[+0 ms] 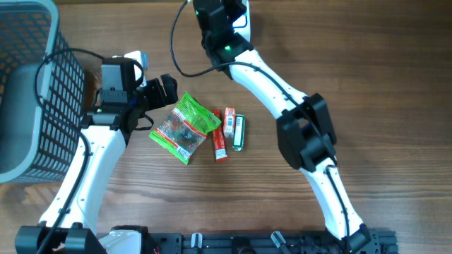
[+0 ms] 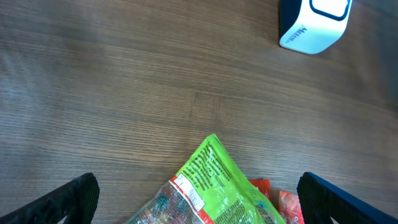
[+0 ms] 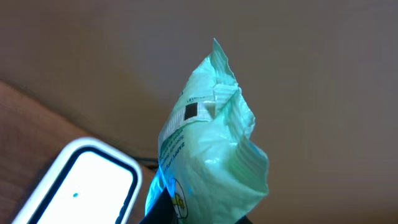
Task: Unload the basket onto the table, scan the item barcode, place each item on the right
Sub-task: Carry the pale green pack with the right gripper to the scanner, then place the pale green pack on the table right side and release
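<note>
While a gray mesh basket sits at the far left of the wooden surface, the left hand hovers just right of it, its fingers spread wide and holding nothing; a bright green snack bag lies flat below that hand, its top corner between the spread fingers in the wrist view; just right of the bag lie a long red stick packet, a shorter red packet and a small dark green packet, close side by side. Farther right and at the top edge, the right hand is pressed nearly together, pinching the lower end of a pale green packet held upright; a white label with a dark square shows on the packet's upper part, possibly the barcode, though it is too blurred to be sure; the white scanner stands near the packet, not touching it.
</note>
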`<state>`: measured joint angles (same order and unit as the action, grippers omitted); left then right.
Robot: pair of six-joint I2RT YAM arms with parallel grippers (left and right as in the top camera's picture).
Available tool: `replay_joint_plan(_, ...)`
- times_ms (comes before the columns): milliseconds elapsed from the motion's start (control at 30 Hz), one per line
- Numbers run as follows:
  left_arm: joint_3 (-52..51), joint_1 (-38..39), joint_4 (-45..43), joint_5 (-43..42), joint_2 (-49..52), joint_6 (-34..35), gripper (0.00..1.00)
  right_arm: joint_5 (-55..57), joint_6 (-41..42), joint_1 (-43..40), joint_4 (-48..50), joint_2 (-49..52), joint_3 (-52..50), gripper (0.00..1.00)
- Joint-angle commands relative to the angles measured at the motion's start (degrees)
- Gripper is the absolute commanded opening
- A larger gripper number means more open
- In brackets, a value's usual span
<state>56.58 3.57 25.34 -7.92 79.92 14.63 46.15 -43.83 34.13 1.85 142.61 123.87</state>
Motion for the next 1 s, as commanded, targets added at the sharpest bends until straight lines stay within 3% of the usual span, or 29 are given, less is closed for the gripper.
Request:
replay_joint_plan(0, 0.3, -0.4, -0.2, 0.3, -0.5, -0.9, 1.0, 1.9, -11.9, 0.2, 2.4, 4.4, 0.2, 0.04)
replay_joint_plan(333, 0.3, -0.4, -0.2, 0.3, -0.5, -0.9, 1.0, 3.2, -11.1, 0.5, 5.0, 6.1, 0.2, 0.05)
replay_joint_plan(433, 0.3, -0.4, -0.2, 0.3, -0.5, -0.9, 1.0, 6.9, -8.8, 0.5, 6.0, 2.9, 0.2, 0.04)
replay_joint_plan(533, 0.3, -0.4, -0.2, 0.3, -0.5, -0.9, 1.0, 6.7, -5.2, 0.5, 0.9, -3.8, 0.2, 0.04)
replay_joint_plan(633, 0.3, -0.4, -0.2, 0.3, -0.5, -0.9, 1.0, 2.6, 4.9, 0.5, -13.4, -12.4, 0.2, 0.04)
replay_joint_plan(767, 0.3, -0.4, -0.2, 0.3, -0.5, -0.9, 1.0, -16.6, 25.9, -1.4, -44.0, -27.4, 0.2, 0.04)
replay_joint_plan(867, 0.3, -0.4, -0.2, 0.3, -0.5, -0.9, 1.0, -28.5, 33.4, -5.5, -60.1, -33.8, 0.2, 0.04)
replay_joint_plan(967, 0.3, -0.4, -0.2, 0.3, -0.5, -0.9, 1.0, -40.6, 33.9, -12.8, -75.7, -36.4, 0.2, 0.04)
